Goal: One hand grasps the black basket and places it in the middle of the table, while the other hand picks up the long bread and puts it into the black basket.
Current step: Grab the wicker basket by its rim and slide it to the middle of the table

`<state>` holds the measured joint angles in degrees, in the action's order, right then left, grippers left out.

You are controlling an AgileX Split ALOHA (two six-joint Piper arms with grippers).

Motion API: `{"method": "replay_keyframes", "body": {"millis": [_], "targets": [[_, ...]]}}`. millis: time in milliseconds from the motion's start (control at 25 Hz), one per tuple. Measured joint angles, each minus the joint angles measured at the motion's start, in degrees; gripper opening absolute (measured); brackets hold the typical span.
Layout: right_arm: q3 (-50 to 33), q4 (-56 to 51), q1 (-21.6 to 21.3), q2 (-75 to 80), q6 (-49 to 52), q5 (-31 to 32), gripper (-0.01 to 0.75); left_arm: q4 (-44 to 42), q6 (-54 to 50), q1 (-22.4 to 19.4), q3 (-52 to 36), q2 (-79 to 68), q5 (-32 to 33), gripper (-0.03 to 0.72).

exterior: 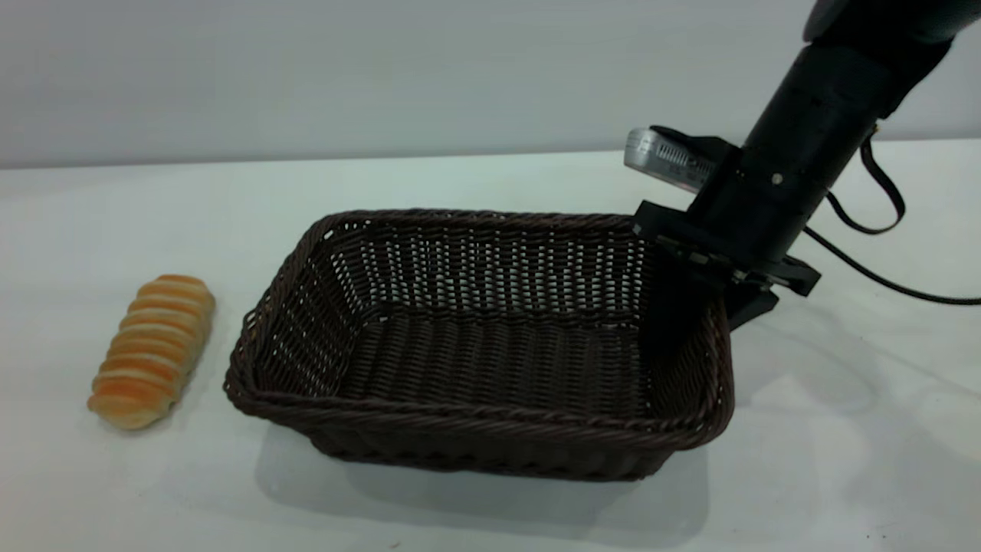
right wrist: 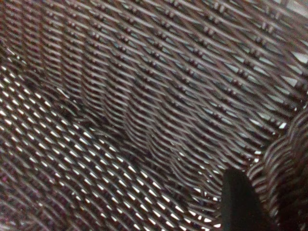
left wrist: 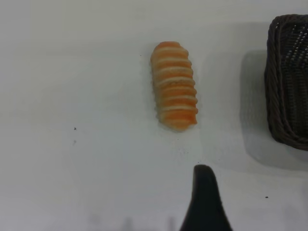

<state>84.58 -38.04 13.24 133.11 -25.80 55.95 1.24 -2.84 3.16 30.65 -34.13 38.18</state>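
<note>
The black basket (exterior: 490, 337) stands mid-table, a dark woven rectangle with an open top and nothing in it. My right gripper (exterior: 714, 305) straddles its right wall, one finger inside and one outside, shut on the wall near the rim. The right wrist view shows the inner weave (right wrist: 144, 106) and one black finger (right wrist: 238, 202) beside the rim. The long bread (exterior: 152, 349) lies on the white table (exterior: 490, 184) left of the basket, apart from it. In the left wrist view the bread (left wrist: 174, 85) lies a little beyond my left gripper (left wrist: 205, 197), which hangs above bare table; a corner of the basket (left wrist: 288, 82) shows at the edge.
The right arm's cable (exterior: 881, 276) trails over the table to the right of the basket. Bare white table lies in front of the basket and around the bread. A grey wall (exterior: 383, 69) rises behind the table's back edge.
</note>
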Motion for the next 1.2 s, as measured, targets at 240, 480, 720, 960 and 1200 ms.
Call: {"method": "replay_keyframes", "body": {"millis": [240, 480, 720, 960, 1200], "targets": [[2.61, 2.53, 0.0, 0.13, 0.14, 1.8, 0.269, 0.0, 0.0, 0.0, 0.0, 0.0, 0.0, 0.568], [3.04, 4.16, 0.0, 0.13, 0.78, 2.28, 0.354, 0.0, 0.0, 0.0, 0.0, 0.0, 0.0, 0.568], [3.05, 5.43, -0.05, 0.13, 2.21, 1.91, 0.478, 0.0, 0.0, 0.0, 0.0, 0.0, 0.0, 0.568], [5.85, 7.66, -0.05, 0.13, 3.22, 3.09, 0.534, 0.0, 0.0, 0.0, 0.0, 0.0, 0.0, 0.568], [12.94, 13.85, -0.05, 0.13, 6.58, 8.57, 0.537, -0.05, 0.0, 0.0, 0.0, 0.0, 0.06, 0.568]]}}
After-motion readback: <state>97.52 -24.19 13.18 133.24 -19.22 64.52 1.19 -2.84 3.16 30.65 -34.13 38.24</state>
